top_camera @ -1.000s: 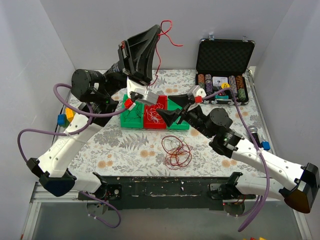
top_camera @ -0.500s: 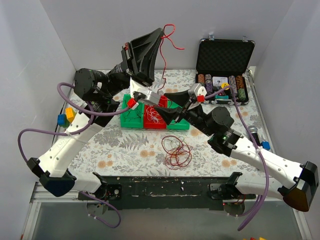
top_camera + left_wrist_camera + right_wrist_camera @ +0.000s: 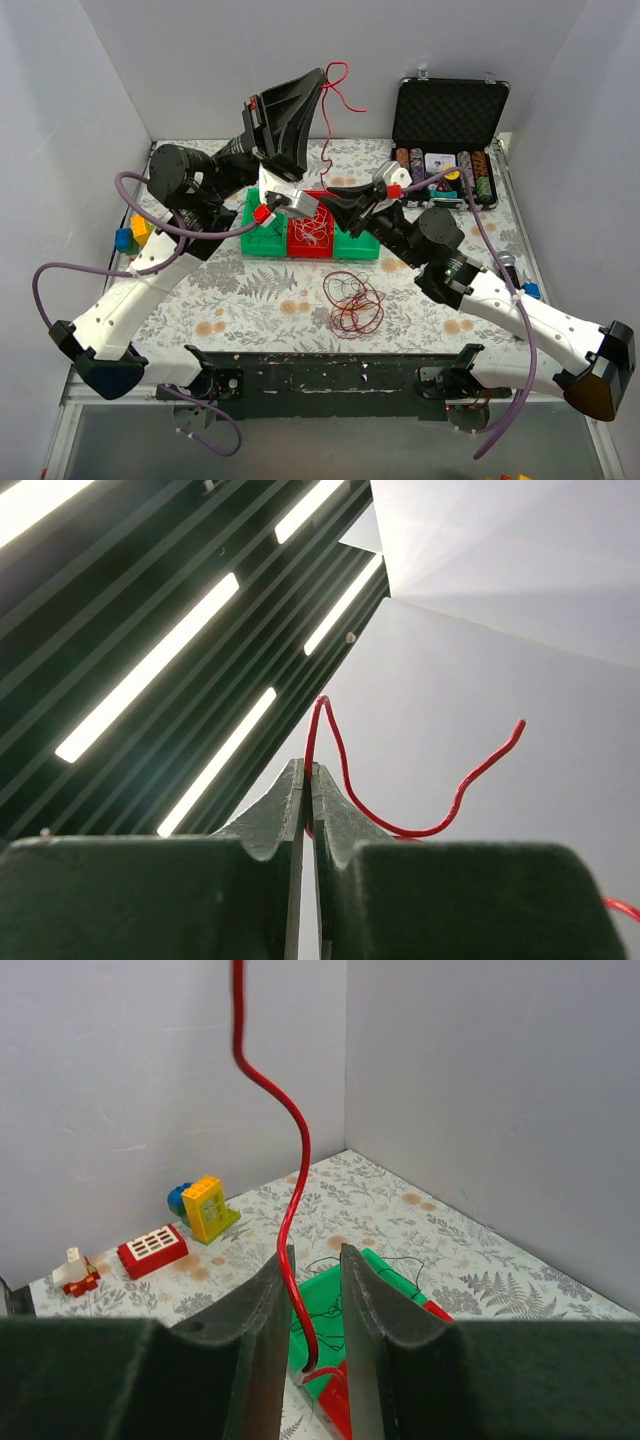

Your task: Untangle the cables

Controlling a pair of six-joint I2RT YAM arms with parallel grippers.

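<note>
Red cable (image 3: 320, 725) is clamped in my left gripper (image 3: 308, 772), jaws pressed together on it, with the free end curling away beyond the tips. From that high hold the strand drops to my right gripper (image 3: 315, 1255), whose fingers (image 3: 262, 1305) stand slightly apart with the cable running through the gap. Below is the green-and-red tray (image 3: 262, 240), with other thin strands (image 3: 312, 228). More cables (image 3: 352, 300) lie looped on the table (image 3: 240, 290), near the tray's front.
</note>
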